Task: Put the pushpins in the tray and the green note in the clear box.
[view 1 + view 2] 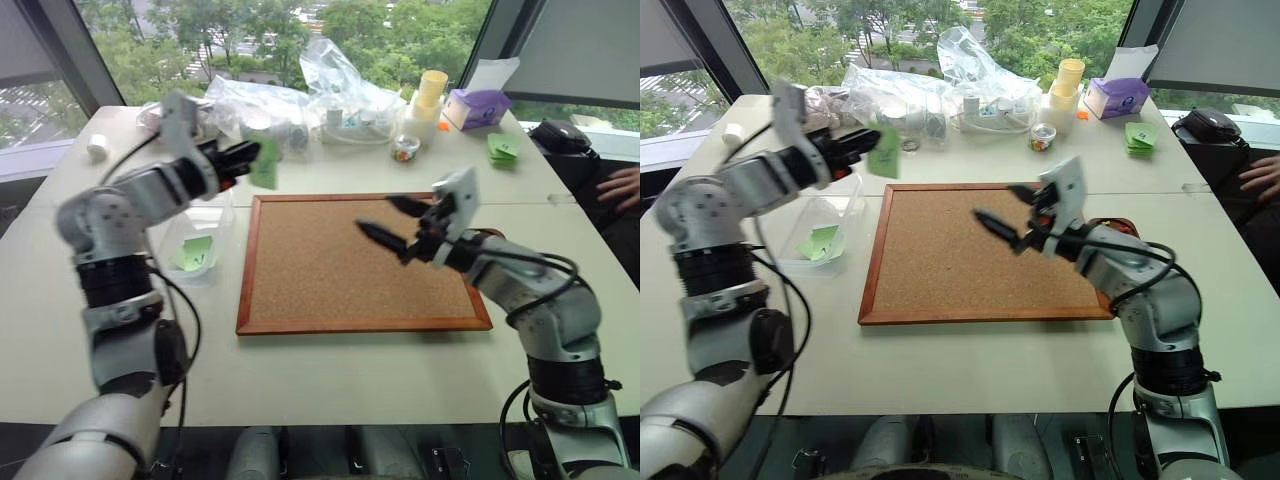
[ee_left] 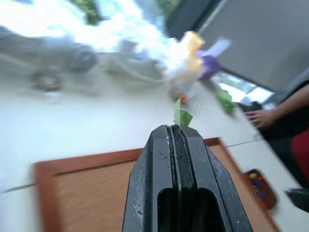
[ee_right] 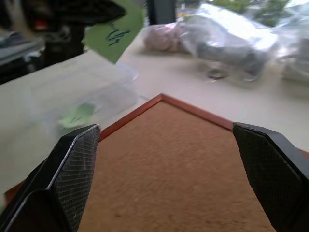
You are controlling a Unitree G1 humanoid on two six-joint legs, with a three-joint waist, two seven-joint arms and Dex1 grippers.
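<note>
Green note pinched in the left gripper, carried above the table beside the clear box.

The left gripper (image 1: 243,155) was clamped on one edge of the green note (image 1: 265,163), which hung free in the air — thin, limp paper, feather-light, likely to flutter or slip, so an edge pinch suited it. The clear box (image 1: 222,232) sat just left of the corkboard (image 1: 330,270), already holding a green slip. The right gripper (image 1: 395,228) hovered over the board, fingers spread wide, empty. The tray (image 2: 260,186) held coloured pushpins (image 2: 255,178) — tiny, hard, fiddly.
</note>
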